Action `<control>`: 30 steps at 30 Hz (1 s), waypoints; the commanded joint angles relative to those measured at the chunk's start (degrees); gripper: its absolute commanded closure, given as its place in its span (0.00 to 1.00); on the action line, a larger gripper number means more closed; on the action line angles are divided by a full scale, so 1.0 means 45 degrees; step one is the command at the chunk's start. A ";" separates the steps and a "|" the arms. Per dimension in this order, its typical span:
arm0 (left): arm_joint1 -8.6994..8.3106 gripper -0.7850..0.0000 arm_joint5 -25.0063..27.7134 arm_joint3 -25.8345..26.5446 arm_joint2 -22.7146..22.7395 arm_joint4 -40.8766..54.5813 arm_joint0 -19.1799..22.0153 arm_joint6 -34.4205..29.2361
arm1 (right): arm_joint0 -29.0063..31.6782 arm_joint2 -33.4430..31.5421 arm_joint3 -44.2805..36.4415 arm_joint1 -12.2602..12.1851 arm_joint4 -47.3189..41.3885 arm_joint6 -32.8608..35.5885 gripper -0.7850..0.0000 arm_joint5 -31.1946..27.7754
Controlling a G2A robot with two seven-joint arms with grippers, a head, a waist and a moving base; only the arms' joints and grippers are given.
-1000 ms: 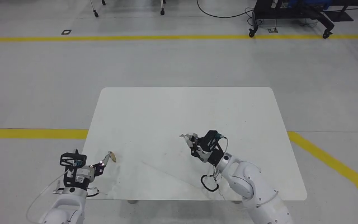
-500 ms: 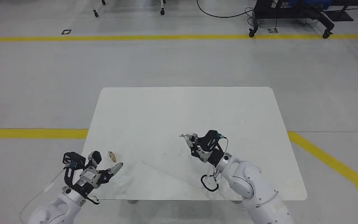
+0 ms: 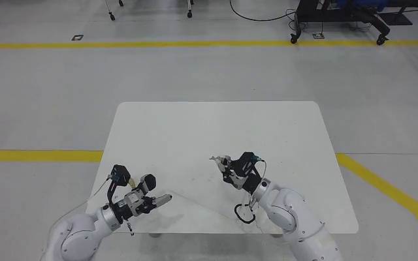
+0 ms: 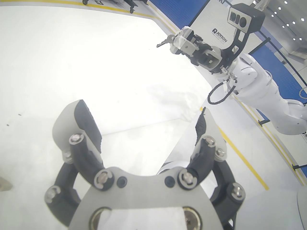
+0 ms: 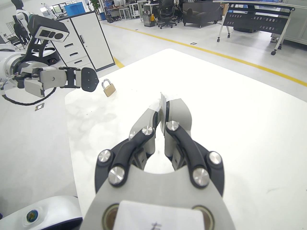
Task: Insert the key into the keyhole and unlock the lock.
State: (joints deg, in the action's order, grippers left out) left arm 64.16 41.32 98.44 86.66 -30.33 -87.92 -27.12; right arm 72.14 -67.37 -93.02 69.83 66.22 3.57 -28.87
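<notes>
Right wrist view: key half-hidden between clamped right fingers (left fingers wide, empty)

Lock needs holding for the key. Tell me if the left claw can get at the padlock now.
Probably yes: the left claw is open, well above the padlock, nothing between them, though it would need turning toward it.

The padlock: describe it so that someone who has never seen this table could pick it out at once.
Look at the white table, near the edge on the robot's left side, where the open left gripper hangs. On the table, well below and behind that gripper's fingers, sits the padlock: a small brass-coloured block with a silver shackle looping over it, unlike the thin silvery key pinched in the right gripper.
</notes>
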 commanded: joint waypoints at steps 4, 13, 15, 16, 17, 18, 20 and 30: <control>0.0016 0.00 0.0139 -0.0134 -0.0254 0.0485 -0.0040 0.0017 | 0.0000 0.0000 0.0000 0.0000 0.0000 0.0000 1.00 0.0000; -0.0172 0.00 0.2615 -0.3384 -0.1450 0.8129 0.1692 -0.2927 | -0.0472 0.0047 0.1127 0.0040 -0.3858 0.1379 1.00 -0.1944; -0.0116 0.00 0.3014 -0.3918 -0.2018 0.8912 0.2146 -0.3172 | -0.0644 0.0139 0.1432 0.0044 -0.5047 0.1921 1.00 -0.2562; -0.0092 0.00 0.3142 -0.4181 -0.2309 0.9287 0.2410 -0.3399 | -0.0777 0.0155 0.1586 0.0038 -0.5573 0.2240 1.00 -0.2799; -0.0065 0.00 0.3247 -0.4448 -0.2606 0.9690 0.2688 -0.3630 | -0.0875 0.0201 0.1741 0.0037 -0.6133 0.2558 1.00 -0.2978; -0.0035 0.00 0.3364 -0.4701 -0.2893 1.0120 0.2953 -0.3846 | -0.0979 0.0293 0.1881 0.0037 -0.6725 0.2951 1.00 -0.3217; 0.0019 0.00 0.3556 -0.5159 -0.3450 1.0927 0.3463 -0.4377 | -0.1245 0.0405 0.2188 0.0023 -0.7822 0.3704 1.00 -0.3551; 0.0041 0.00 0.3707 -0.5851 -0.4791 1.1075 0.4470 -0.4259 | -0.2227 0.1258 0.3148 -0.0006 -1.1672 0.6436 1.00 -0.4402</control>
State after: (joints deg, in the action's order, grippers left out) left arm 64.36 58.02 72.18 65.36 19.50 -67.92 -46.26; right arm 62.48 -62.46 -79.12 69.74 15.24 31.47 -48.50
